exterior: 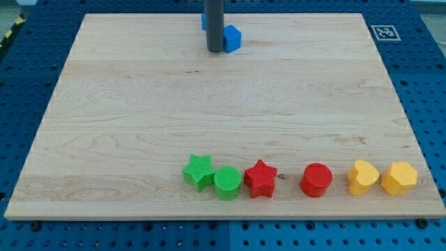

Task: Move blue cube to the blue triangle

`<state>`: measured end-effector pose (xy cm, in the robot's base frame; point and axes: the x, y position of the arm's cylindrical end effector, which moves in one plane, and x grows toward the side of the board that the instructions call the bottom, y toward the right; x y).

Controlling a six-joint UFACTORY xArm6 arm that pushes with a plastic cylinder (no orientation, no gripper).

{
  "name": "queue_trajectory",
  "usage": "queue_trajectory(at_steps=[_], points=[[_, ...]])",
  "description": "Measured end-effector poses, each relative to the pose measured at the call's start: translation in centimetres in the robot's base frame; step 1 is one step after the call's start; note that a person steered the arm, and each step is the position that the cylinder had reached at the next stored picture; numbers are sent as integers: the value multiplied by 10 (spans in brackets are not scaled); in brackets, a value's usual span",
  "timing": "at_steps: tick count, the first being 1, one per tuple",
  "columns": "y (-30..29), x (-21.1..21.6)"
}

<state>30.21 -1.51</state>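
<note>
The blue cube [232,38] sits near the view's top edge of the wooden board [139,118]. My tip [214,50] stands just left of the cube, touching or almost touching its left side. A sliver of another blue block, likely the blue triangle [203,21], shows behind the rod at the view's top; most of it is hidden by the rod.
Along the view's bottom stands a row of blocks: a green star [199,171], a green cylinder [227,183], a red star [260,178], a red cylinder [316,180], a yellow heart [363,177] and a yellow hexagon [398,178]. A marker tag [384,32] lies at the top right.
</note>
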Motion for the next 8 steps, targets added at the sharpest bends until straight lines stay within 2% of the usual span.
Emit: queue_trajectory(at_steps=[2,4,6,8], points=[[69,3],[103,-12],[104,-25],[70,-21]])
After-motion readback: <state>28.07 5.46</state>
